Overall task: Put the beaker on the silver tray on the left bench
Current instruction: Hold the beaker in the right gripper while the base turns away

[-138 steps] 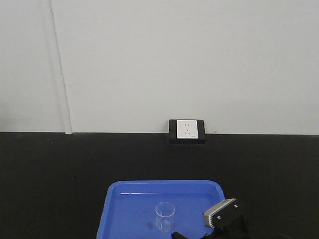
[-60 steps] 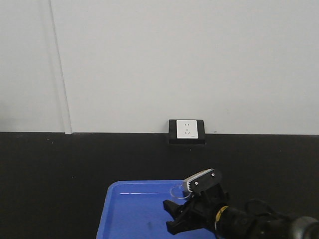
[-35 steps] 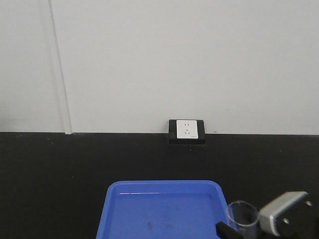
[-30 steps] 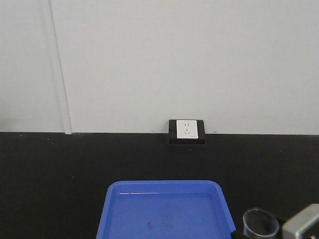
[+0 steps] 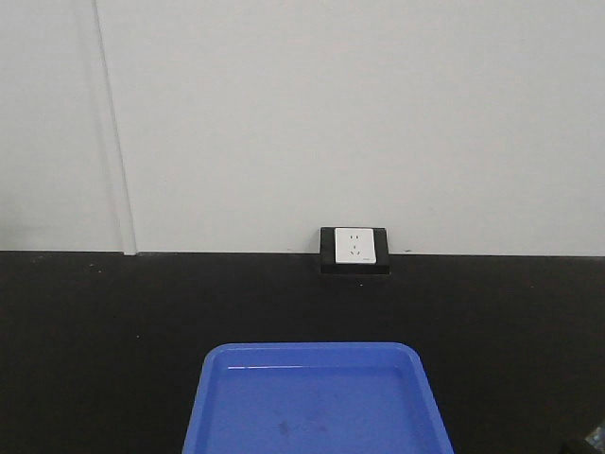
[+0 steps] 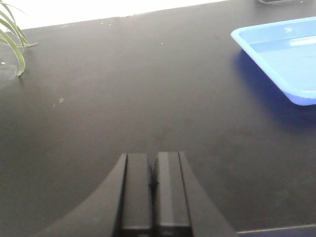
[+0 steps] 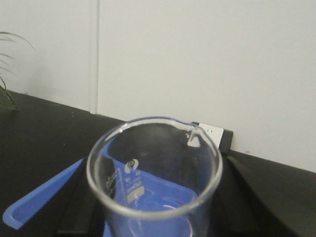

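The beaker [image 7: 154, 173], a small clear glass cylinder with a flared rim and spout, fills the right wrist view. My right gripper [image 7: 157, 207] is shut on it, with a black finger [image 7: 74, 197] on each side, and holds it upright above the black bench [image 5: 95, 331]. In the front view only a sliver of the beaker and a dark scrap of the right arm [image 5: 588, 443] show in the bottom right corner. My left gripper [image 6: 151, 190] is shut and empty, low over the bench [image 6: 123, 89]. The silver tray is out of view.
A bright blue plastic tray [image 5: 317, 397] lies on the bench at the front centre; it also shows in the left wrist view [image 6: 281, 54] and behind the beaker [image 7: 44, 197]. A wall socket [image 5: 354, 249] sits at the bench's back edge. Plant leaves [image 6: 12, 34] hang at the far left.
My right gripper closed on the beaker in the blue tray, lifted it out and carried it right, almost out of the front view. The blue tray now holds nothing.
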